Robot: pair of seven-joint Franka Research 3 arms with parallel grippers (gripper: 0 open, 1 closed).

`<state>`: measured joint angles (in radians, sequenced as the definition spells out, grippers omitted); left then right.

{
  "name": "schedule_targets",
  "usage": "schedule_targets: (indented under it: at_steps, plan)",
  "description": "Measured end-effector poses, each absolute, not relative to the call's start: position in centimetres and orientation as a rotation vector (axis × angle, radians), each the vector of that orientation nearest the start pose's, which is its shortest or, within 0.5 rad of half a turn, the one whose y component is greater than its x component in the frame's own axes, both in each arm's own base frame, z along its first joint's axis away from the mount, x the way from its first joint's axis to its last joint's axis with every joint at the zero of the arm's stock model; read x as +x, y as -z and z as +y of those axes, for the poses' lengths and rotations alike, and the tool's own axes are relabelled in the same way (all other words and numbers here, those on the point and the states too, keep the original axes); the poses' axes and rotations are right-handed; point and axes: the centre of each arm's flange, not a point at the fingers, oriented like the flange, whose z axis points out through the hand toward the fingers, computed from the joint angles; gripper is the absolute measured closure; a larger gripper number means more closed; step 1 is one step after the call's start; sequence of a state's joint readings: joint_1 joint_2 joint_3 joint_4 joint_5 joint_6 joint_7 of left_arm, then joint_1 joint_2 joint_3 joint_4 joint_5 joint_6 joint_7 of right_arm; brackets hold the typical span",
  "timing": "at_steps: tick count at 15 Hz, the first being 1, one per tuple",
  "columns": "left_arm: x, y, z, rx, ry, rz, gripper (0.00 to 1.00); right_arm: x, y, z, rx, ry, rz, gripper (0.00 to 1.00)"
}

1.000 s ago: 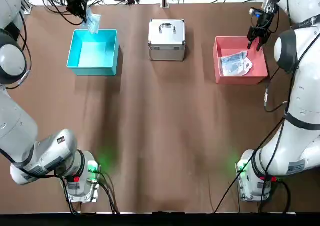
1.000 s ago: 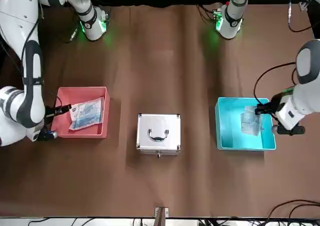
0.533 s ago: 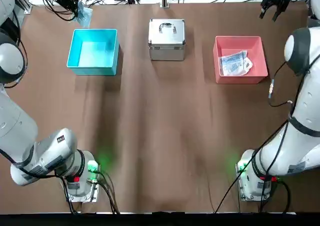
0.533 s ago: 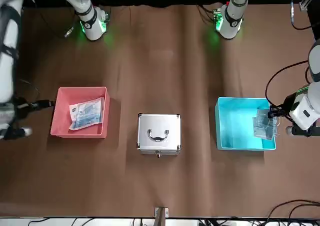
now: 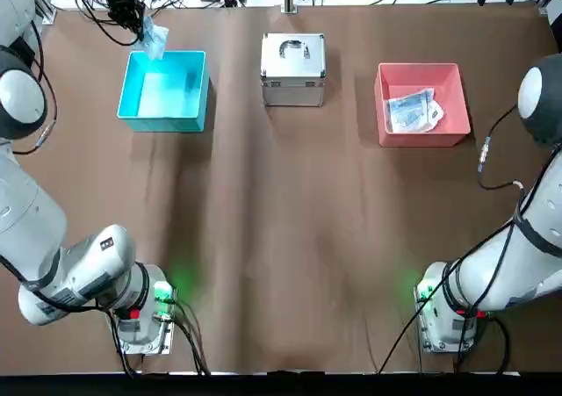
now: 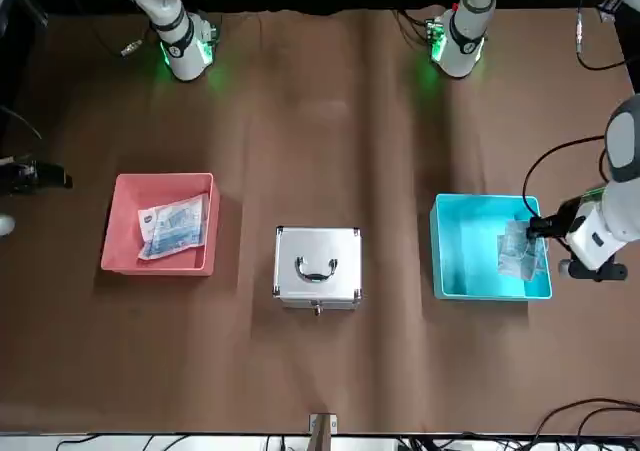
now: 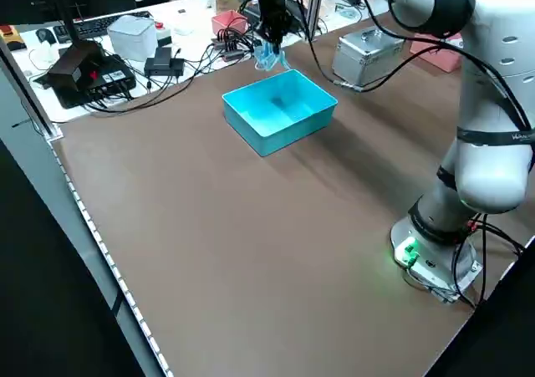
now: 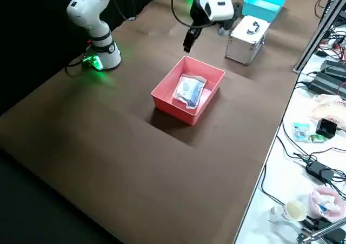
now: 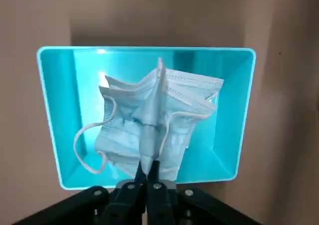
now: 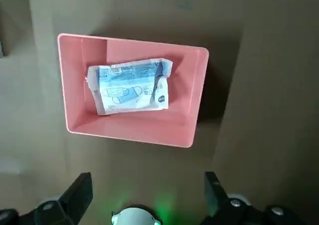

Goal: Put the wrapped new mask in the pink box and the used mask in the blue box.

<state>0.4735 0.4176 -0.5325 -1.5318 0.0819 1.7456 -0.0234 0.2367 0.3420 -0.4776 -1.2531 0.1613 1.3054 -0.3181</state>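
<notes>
A: Left gripper (image 9: 149,166), top view's upper left, is pinching the bunched blue fabric mask (image 9: 154,115) by the square cyan plastic tray (image 9: 239,115). Risk?
B: Releasing off-line: mask landing outside. Right gripper (image 10: 149,190), upper right, is gaping, empty; plastic-wrapped pale mask (image 10: 130,87) is lying in the square pink plastic tray (image 10: 134,139).

wrapped mask (image 6: 172,228) in pink box (image 6: 122,259), case (image 6: 317,263) btwn it & blue box (image 6: 445,279)
</notes>
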Motion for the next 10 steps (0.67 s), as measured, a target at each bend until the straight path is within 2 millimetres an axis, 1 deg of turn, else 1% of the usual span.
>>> schedule_targets:
  at_steps: [3, 4, 6, 8, 10]
  plan:
    - [65.4, -41.3, 1.5, -3.267, -0.292, 0.058, 0.98, 61.0, -57.9, -6.1, -3.045, -0.347, -0.135, 0.02]
    - [65.5, -40.4, 1.7, -3.271, -0.315, 0.053, 0.98, 60.7, -58.6, -5.4, -3.041, -0.329, -0.139, 0.01]
    - [65.6, -39.5, 1.8, -3.276, -0.339, 0.051, 0.98, 60.0, -60.1, -5.5, -3.042, -0.295, -0.134, 0.01]
    - [65.7, -38.5, 1.7, -3.280, -0.365, 0.054, 0.98, 58.8, -61.8, -5.7, -3.035, -0.255, -0.136, 0.01]
    - [65.6, -37.4, 1.7, -3.283, -0.395, 0.055, 0.98, 57.6, -63.0, -5.4, -3.024, -0.216, -0.125, 0.01]
